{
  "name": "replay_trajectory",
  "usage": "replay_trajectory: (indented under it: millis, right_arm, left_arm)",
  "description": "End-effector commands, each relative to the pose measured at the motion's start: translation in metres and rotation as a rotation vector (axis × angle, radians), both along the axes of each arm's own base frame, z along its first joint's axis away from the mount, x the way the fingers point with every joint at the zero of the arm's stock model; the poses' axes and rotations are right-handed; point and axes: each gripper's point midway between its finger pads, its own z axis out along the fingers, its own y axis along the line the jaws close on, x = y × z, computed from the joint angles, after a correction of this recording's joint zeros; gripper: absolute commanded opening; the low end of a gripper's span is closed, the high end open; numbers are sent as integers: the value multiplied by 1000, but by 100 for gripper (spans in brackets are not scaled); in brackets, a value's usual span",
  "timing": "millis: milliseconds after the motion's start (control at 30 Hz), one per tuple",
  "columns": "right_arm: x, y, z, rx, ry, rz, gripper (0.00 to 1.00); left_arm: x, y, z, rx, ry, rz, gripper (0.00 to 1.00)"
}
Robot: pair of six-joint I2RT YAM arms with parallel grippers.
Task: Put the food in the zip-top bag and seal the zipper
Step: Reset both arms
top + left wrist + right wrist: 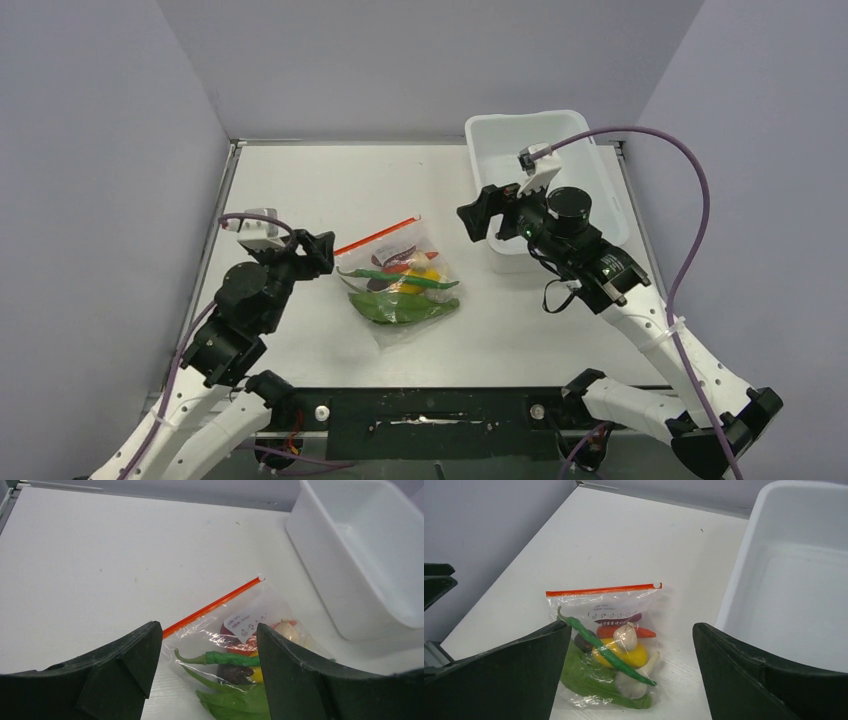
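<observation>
The clear zip-top bag (398, 283) (604, 645) (235, 645) lies flat on the table between my arms. Its red-orange zipper (376, 235) (603, 589) (212, 607) runs along the far edge. Inside it lies the food (405, 292) (616, 652) (235, 667): a green leaf, a thin green pepper, a yellow lump, an orange-red cone, dark and beige pieces. My left gripper (322, 252) (205, 672) stands open just left of the bag, holding nothing. Open and raised, my right gripper (483, 212) (629, 675) hangs to the right of the bag, next to the tub.
A white rigid tub (545, 185) (794, 590) (365, 555) stands at the back right, and my right arm reaches across its front. Grey walls close in the table on the left, right and back.
</observation>
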Motion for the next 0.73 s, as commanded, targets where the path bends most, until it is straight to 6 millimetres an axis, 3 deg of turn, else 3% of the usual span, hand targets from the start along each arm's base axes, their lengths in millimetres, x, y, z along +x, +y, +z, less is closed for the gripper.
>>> replay_trajectory:
  millis: [0,200,533,700]
  right_arm:
    - [-9,-14,9,192,85,-139,98]
    - [-15,-41,-6,179,122,-260,98]
    - [-28,-67,-8,205,95,-341,97]
    - [-30,-71,-12,201,97,-351,98]
  left_arm:
    - [-16,-3,54,-179,-88,-40,70]
    - [-28,-6,76,-247,-105,-82,71]
    - [-33,-17,68,-249,-85,-148,72]
    - [-38,-21,70,-260,-125,-193,72]
